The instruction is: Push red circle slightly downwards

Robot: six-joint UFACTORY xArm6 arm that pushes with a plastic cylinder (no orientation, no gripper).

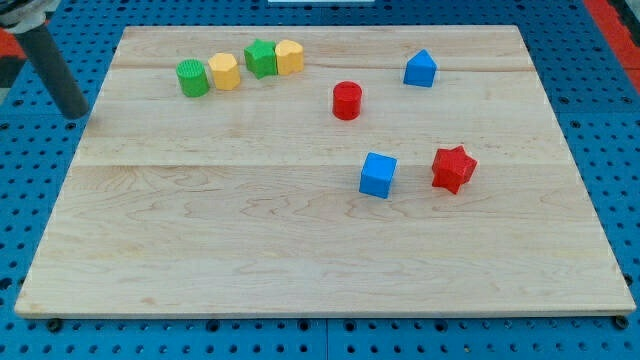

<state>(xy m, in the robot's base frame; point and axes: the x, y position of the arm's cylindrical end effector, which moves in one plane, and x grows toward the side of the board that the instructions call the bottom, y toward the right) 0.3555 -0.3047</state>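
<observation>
The red circle (347,101) stands on the wooden board (250,240), right of centre near the view's top. My tip (76,115) is at the view's far left, just off the board's left edge, far to the left of the red circle. The rod rises toward the view's top left corner. Nothing touches the red circle.
A green circle (192,77), a yellow block (225,71), a green star (261,58) and another yellow block (289,56) form a row at the top left. A blue block (420,69) sits top right. A blue cube (378,175) and red star (453,168) lie below.
</observation>
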